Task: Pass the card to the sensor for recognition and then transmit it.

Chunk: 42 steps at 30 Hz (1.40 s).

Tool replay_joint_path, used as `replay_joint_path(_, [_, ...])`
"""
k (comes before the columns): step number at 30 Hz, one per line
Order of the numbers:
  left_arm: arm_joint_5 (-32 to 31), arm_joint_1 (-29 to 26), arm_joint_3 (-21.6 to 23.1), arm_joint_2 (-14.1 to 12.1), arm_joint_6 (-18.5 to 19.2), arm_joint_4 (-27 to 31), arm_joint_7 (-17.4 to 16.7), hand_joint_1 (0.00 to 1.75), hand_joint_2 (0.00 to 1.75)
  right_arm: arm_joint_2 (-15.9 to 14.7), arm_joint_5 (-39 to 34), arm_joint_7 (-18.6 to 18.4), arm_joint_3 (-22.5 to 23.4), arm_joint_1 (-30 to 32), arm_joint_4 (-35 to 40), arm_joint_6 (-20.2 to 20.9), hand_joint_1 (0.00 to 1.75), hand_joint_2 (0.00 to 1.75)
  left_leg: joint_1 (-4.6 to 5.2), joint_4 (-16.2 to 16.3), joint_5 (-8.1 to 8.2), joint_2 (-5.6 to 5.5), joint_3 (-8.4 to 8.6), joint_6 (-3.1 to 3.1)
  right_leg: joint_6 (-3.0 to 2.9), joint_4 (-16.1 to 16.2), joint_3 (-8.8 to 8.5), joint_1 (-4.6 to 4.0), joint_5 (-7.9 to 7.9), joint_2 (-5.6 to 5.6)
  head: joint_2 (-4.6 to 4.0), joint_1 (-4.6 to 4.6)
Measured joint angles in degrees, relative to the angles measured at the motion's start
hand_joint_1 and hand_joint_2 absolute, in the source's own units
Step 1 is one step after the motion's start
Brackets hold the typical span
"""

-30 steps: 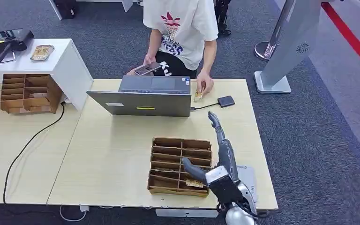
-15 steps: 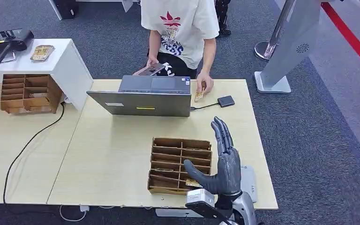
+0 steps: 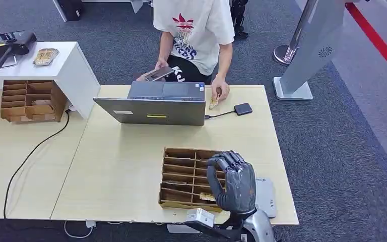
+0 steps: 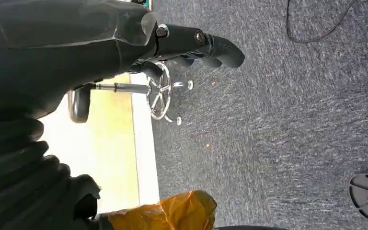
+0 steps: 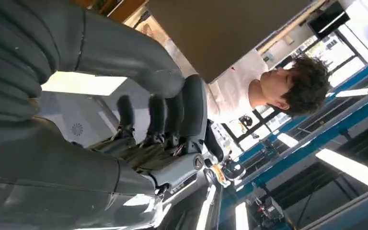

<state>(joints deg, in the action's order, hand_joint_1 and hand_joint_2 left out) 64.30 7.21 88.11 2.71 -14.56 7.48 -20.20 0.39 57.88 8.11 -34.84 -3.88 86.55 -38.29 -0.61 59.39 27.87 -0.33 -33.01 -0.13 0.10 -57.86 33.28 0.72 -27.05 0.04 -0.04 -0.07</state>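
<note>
The right robot hand (image 5: pixel 139 120) is seen close up, dark fingers (image 5: pixel 191 110) curled inward, nothing held; a person (image 5: pixel 268 91) is seen beyond.

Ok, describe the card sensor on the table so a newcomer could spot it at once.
Start at the light wooden table with the open grey laptop at its far edge. Just to the right of the laptop, beside the person's hand, lies the card sensor. It is a small flat dark square joined to the laptop by a thin black cable, unlike the brown compartment tray nearer the robot.
</note>
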Motion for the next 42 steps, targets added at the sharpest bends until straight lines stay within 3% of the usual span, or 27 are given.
replay_joint_path(1, [0.1,0.0,0.0,0.0,0.0,0.0,0.0,0.00,1.75,0.0,0.7,-0.3,0.0,0.0,-0.2,0.0,1.27,1.75,0.00,0.0,0.00,0.00,0.00,0.00,0.00,0.0,0.00,0.00,0.00,0.00,0.00,0.00])
replay_joint_path(3, [0.1,0.0,0.0,0.0,0.0,0.0,0.0,0.00,1.75,0.0,2.0,-1.1,0.0,0.0,-0.6,0.0,1.27,1.75,0.00,0.0,0.00,0.00,0.00,0.00,0.00,0.0,0.00,0.00,0.00,0.00,0.00,0.00])
replay_joint_path(4, [0.2,0.0,0.0,0.0,0.0,0.0,0.0,0.00,1.75,0.0,2.6,-1.6,0.0,0.0,-0.8,0.0,0.65,1.75,0.00,0.0,0.00,0.00,0.00,0.00,0.00,0.0,0.00,0.00,0.00,0.00,0.00,0.00])
replay_joint_path(5, [0.3,0.0,0.0,0.0,0.0,0.0,0.0,0.00,1.75,0.0,3.2,-1.9,0.0,0.0,-1.0,0.0,0.42,1.75,0.00,0.0,0.00,0.00,0.00,0.00,0.00,0.0,0.00,0.00,0.00,0.00,0.00,0.00])
replay_joint_path(10, [0.5,0.0,0.0,0.0,0.0,0.0,0.0,0.00,1.75,0.0,5.0,-3.3,0.0,-0.1,-2.1,0.0,0.44,1.75,0.00,0.0,0.00,0.00,0.00,0.00,0.00,0.0,0.00,0.00,0.00,0.00,0.00,0.00])
replay_joint_path(11, [0.6,0.0,0.0,0.0,0.0,0.0,0.1,0.00,1.75,0.0,5.3,-3.5,0.0,-0.2,-2.4,0.0,0.59,1.75,0.00,0.0,0.00,0.00,0.00,0.00,0.00,0.0,0.00,0.00,0.00,0.00,0.00,0.00])
replay_joint_path(15, [0.8,0.0,0.0,0.0,0.0,0.0,0.3,0.00,1.75,0.0,6.0,-4.0,0.0,-0.5,-3.5,0.0,0.45,1.75,0.00,0.0,0.00,0.00,0.00,0.00,0.00,0.0,0.00,0.00,0.00,0.00,0.00,0.00])
replay_joint_path(17, [0.9,0.0,0.0,0.0,0.0,0.0,0.4,0.00,1.75,0.0,6.3,-4.3,0.0,-0.7,-4.1,0.0,0.66,1.75,0.00,0.0,0.00,0.00,0.00,0.00,0.00,0.0,0.00,0.00,0.00,0.00,0.00,0.00])
replay_joint_path(19, [1.1,0.0,0.0,0.0,0.0,0.0,0.4,0.00,1.75,0.0,6.5,-4.4,0.0,-0.9,-4.5,0.0,0.66,1.75,0.00,0.0,0.00,0.00,0.00,0.00,0.00,0.0,0.00,0.00,0.00,0.00,0.00,0.00])
replay_joint_path(20, [1.2,0.0,0.0,0.0,0.0,0.0,0.5,0.00,1.75,0.0,6.6,-4.4,0.0,-1.0,-4.7,0.0,0.87,1.75,0.00,0.0,0.00,0.00,0.00,0.00,0.00,0.0,0.00,0.00,0.00,0.00,0.00,0.00])
replay_joint_path(21, [1.4,0.0,0.0,0.0,0.0,0.0,0.6,0.00,1.75,0.0,6.8,-4.5,0.0,-1.1,-5.0,0.0,0.94,1.75,0.00,0.0,0.00,0.00,0.00,0.00,0.00,0.0,0.00,0.00,0.00,0.00,0.00,0.00])
replay_joint_path(25, [1.7,0.0,0.0,0.1,0.0,0.0,0.8,0.00,1.75,0.0,6.9,-4.9,0.0,-1.4,-5.7,0.0,0.94,1.75,0.00,0.0,0.00,0.00,-0.01,0.00,0.00,0.0,0.00,0.00,0.00,0.00,0.00,0.00])
replay_joint_path(26, [1.7,0.0,0.0,0.1,0.0,0.0,0.9,0.00,1.75,0.0,7.0,-4.9,0.0,-1.5,-5.9,0.0,1.10,1.75,0.00,0.0,0.00,0.00,-0.01,0.00,0.00,0.0,0.00,0.00,0.00,0.00,0.00,0.00])
replay_joint_path(27, [1.7,0.0,0.0,0.1,0.0,0.0,0.9,0.00,1.75,0.0,7.0,-4.9,0.0,-1.7,-6.1,0.0,1.10,1.75,0.00,0.0,0.00,0.00,-0.01,0.00,0.00,0.0,0.00,0.00,0.00,0.00,0.00,0.00])
replay_joint_path(28, [1.6,0.0,0.0,0.1,0.0,0.0,0.9,0.00,1.75,0.0,7.1,-5.0,0.0,-1.9,-6.3,0.0,1.29,1.75,0.00,0.0,0.00,0.00,-0.01,0.00,0.00,0.0,0.00,0.00,0.00,0.00,0.00,0.00])
replay_joint_path(32, [1.5,0.0,0.0,0.1,0.0,0.0,1.0,0.00,1.75,0.0,7.5,-5.2,0.0,-2.8,-7.0,0.0,0.99,1.75,0.00,0.0,0.00,0.00,0.00,0.00,0.00,0.0,0.00,0.00,0.00,0.00,0.00,0.00])
replay_joint_path(40, [1.6,0.0,0.0,0.1,0.1,0.0,1.1,0.00,1.75,0.0,7.6,-5.4,0.0,-3.9,-8.1,0.1,0.99,1.75,0.00,0.0,0.00,0.00,0.00,0.00,0.00,0.0,0.00,0.00,0.00,0.00,0.00,0.00])
replay_joint_path(42, [1.6,0.0,0.0,0.1,0.1,0.0,1.1,0.00,1.75,0.0,7.6,-5.4,-0.1,-4.0,-8.3,0.1,1.27,1.75,0.00,0.0,0.00,0.00,-0.01,0.00,0.00,0.0,0.00,0.00,0.00,0.00,0.00,0.00])
